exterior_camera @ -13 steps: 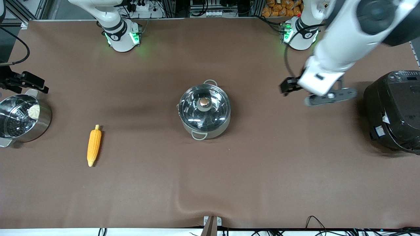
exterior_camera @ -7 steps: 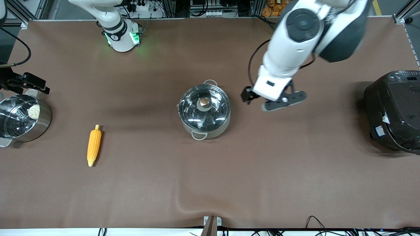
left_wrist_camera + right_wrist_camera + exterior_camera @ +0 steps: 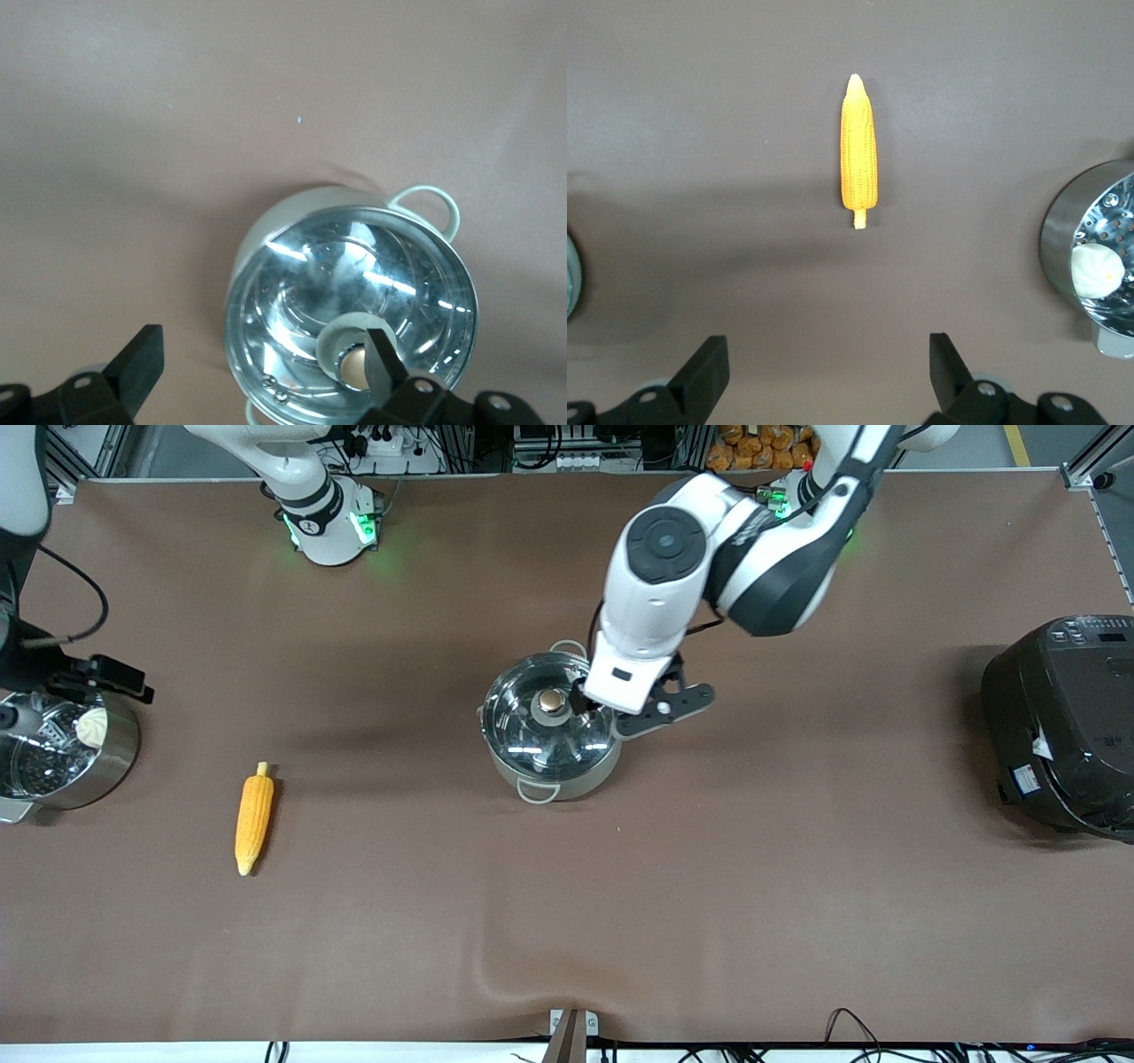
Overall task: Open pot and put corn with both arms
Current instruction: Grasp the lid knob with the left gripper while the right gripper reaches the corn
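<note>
The pot (image 3: 350, 305) stands on the brown table cover (image 3: 133, 133), seen from almost straight above; its clear glass lid (image 3: 292, 301) is on, streaked with bright reflections; the brass-coloured knob (image 3: 353, 361) shows at about five o'clock on the lid's face; a pale loop handle (image 3: 429, 202) juts from the pot's rim at about one o'clock; the left gripper (image 3: 263, 357) hangs over the pot with its jaws spread wide; one black finger (image 3: 384, 365) overlaps the knob's edge, the other finger (image 3: 140, 361) lies over bare cover at about eight o'clock from the pot; nothing is held between them.
</note>
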Tool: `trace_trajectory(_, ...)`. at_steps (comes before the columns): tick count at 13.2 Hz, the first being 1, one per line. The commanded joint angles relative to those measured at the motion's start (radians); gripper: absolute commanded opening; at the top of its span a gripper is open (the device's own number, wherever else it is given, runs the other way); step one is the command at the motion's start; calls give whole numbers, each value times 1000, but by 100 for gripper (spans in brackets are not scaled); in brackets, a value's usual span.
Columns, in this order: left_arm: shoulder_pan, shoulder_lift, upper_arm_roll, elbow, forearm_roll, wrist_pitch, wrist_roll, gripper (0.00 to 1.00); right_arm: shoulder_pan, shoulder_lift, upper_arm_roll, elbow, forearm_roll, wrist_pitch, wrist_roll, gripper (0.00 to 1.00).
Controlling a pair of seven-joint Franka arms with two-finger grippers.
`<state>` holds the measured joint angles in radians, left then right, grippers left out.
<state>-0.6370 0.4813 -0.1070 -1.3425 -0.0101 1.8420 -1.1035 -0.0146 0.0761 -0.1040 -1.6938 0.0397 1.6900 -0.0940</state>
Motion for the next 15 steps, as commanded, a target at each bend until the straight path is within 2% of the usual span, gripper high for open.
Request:
trace_trajectory(1,-38,54,16,43,-2,38,-29,100,-16,34,7,-24,12,55,-26,100)
trace_trajectory(5,-78,124,18,78,1,83,-84,100,-19,102,7,-47,3,129,-33,100)
trace_trajectory(9,-185,171,107,78,-2,147,-156,100,-22,162,7,-47,2,165,-42,100)
trace_trajectory(15,-210,200,104,72,-1,151,-203,100,-25,223,7,-47,2,211,-61,100)
